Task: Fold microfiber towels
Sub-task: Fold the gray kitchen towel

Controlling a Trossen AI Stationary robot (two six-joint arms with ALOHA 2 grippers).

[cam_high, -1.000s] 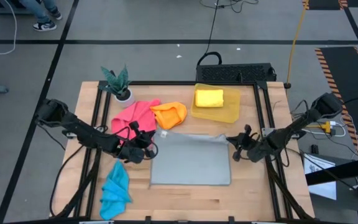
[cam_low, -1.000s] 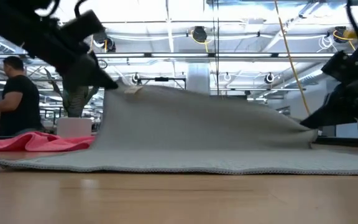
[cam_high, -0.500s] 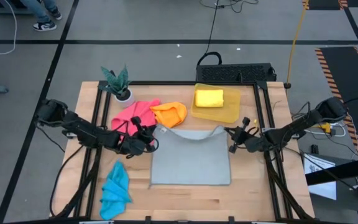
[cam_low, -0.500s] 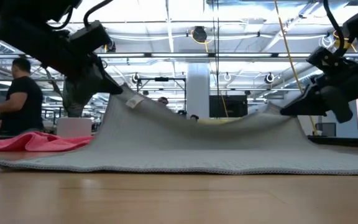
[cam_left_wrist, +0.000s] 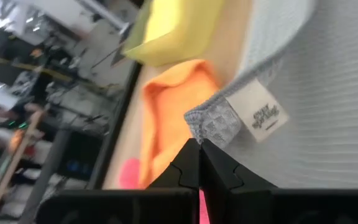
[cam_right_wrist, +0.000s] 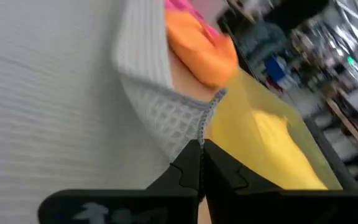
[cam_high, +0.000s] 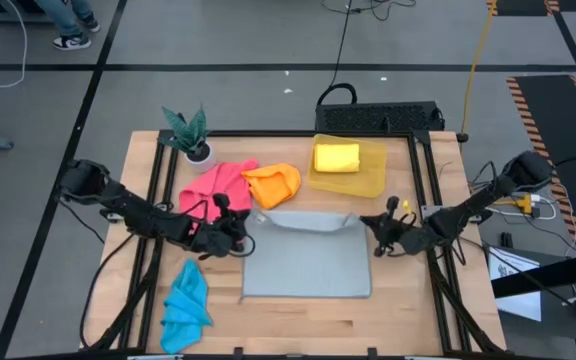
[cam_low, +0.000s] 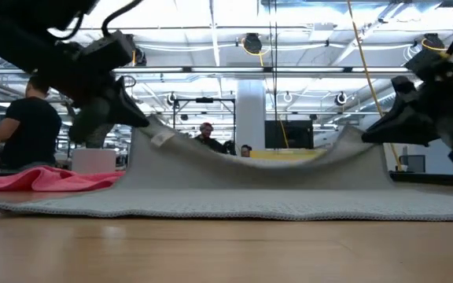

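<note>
Grey towel pinched at both far corners

Left gripper [cam_high: 236,226] and right gripper [cam_high: 383,231] each clamp a corner of the grey towel [cam_high: 306,262]; soft, light cloth sags between them, best held at corners.

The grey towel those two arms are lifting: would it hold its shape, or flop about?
Probably floppy: the grey towel sags in the middle between the left end effector and the right end effector. It seems light too, since thin fingertips pinching just its corners hold it up. Its waffle weave looks grippy rather than slippery.
</note>
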